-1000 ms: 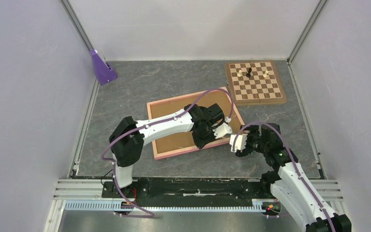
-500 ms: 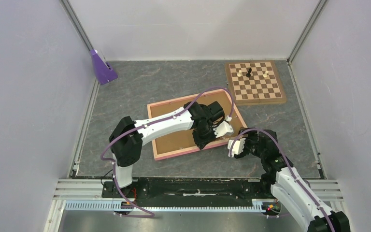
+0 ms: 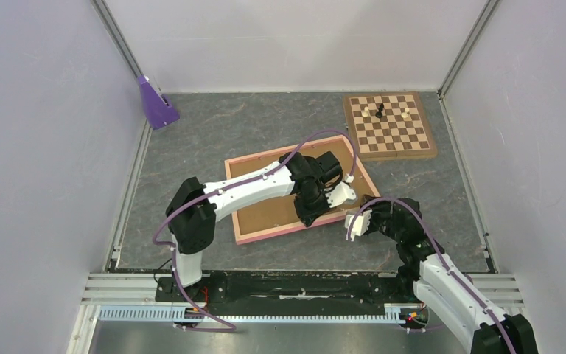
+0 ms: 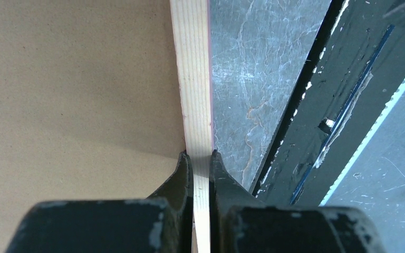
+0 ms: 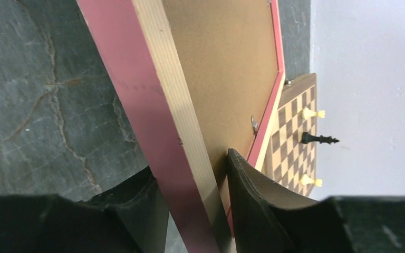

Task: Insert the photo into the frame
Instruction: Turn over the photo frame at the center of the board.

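Roughly in the middle of the table point(image 3: 191, 155) the frame point(image 3: 269, 233) lies back side up, skewed so that its right end points toward the far right. A plain brown backing board point(image 3: 273, 214) fills its opening, and only the pale wood back and thin pink edges of the frame show.

From the left, the left arm reaches across the board to the frame's near rail, near the middle of its length. Seen from the left wrist, the left gripper point(image 4: 198, 158) is closed tight on that pale wood rail, with one finger on the board side and the other on the table side.

Just to the right of it, the right gripper point(image 5: 190, 163) is at the frame's near right corner. Its two fingers straddle the rail: one sits against the pink outer face and the other over the backing board, with a sliver of board showing between that finger and the wood. It is not yet pinching the rail.

At the far right of the table, right beside the frame's far right corner, sits a chessboard point(image 3: 389, 127). A few chess pieces point(image 3: 378, 112) stand near its far edge, one dark and the others pale. In the far left corner a purple object point(image 3: 155, 103) leans against the wall.
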Motion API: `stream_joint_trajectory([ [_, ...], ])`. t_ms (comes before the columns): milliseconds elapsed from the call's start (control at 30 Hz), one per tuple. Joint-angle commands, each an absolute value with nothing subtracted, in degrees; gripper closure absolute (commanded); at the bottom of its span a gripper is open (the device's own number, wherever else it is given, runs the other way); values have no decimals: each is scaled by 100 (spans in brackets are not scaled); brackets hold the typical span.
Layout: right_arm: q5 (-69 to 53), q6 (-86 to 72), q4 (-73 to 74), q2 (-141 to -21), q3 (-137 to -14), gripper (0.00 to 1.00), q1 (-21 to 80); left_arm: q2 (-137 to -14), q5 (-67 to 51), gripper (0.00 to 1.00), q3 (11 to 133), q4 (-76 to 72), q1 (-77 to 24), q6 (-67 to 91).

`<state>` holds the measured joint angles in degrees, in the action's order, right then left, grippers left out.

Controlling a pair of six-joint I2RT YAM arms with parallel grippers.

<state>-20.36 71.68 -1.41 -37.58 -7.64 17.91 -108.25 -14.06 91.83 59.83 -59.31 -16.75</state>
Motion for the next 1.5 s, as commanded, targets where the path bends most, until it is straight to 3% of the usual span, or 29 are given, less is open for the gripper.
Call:
stream_joint_trajectory([
  [0, -2042, 6973, -453, -3800, -926, 62, 1828, -10798, -1996, 98, 9466, 6021, -5960, -1846],
  [133, -2206, 6706, -234, -3854, -1165, 75, 1828, -10720, -1956, 95, 9422, 6025, -5933, -1813],
  [233, -2357, 6578, -53, -3865, -1359, 82, 1836, -10565, -1768, 68, 9384, 5985, -5911, -1761],
  [400, -2576, 6345, 207, -3893, -1618, 89, 1837, -10134, -1282, 45, 9319, 5802, -5889, -1679],
  [533, -2767, 6094, 361, -3964, -1877, 96, 1837, -9718, -859, 20, 9317, 5679, -5863, -1707],
  [967, -3438, 4869, 1236, -4647, -3652, 100, 1905, -8906, 579, 15, 10053, 6167, -5868, -2749],
  [1200, -3629, 4235, 1470, -5032, -4534, 100, 1942, -8507, 1373, 12, 9801, 5739, -5861, -3565],
  [1467, -3865, 3864, 1849, -5441, -5155, 100, 1945, -8476, 1321, 8, 9842, 5529, -5572, -4394],
])
